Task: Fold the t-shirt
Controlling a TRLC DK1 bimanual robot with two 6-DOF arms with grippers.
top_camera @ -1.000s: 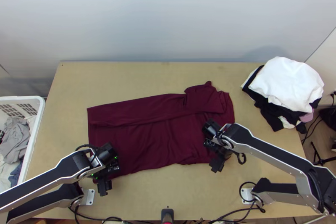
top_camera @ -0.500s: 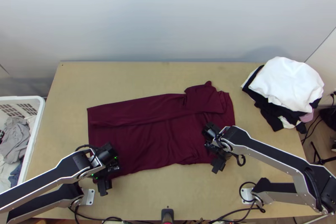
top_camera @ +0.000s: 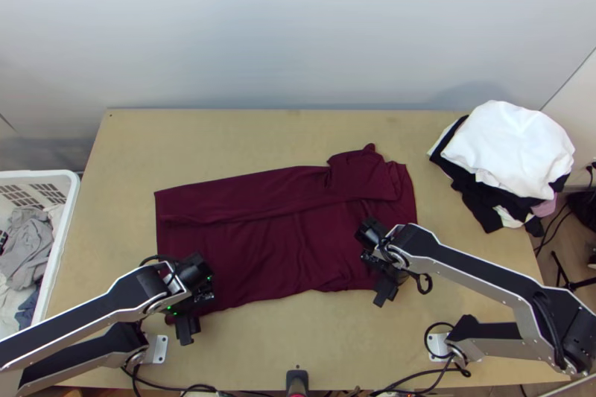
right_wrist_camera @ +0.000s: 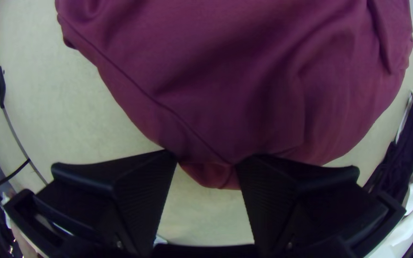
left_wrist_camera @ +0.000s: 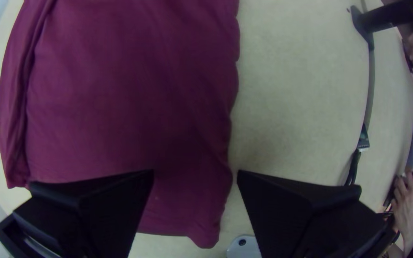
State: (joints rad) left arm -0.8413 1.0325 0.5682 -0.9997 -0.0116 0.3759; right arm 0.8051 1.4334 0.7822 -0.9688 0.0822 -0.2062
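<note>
Your left gripper [left_wrist_camera: 195, 173] and right gripper [right_wrist_camera: 206, 156] are unclenched at the near corners of the t-shirt [top_camera: 261, 248], mid-tabletop [top_camera: 335, 352], presumably so both can lift that side evenly toward the far edge.

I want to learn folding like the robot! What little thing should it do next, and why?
I think it should gently close both hands. The left hand and right hand are open over the t-shirt's near corners, and the far side already looks folded over.
</note>
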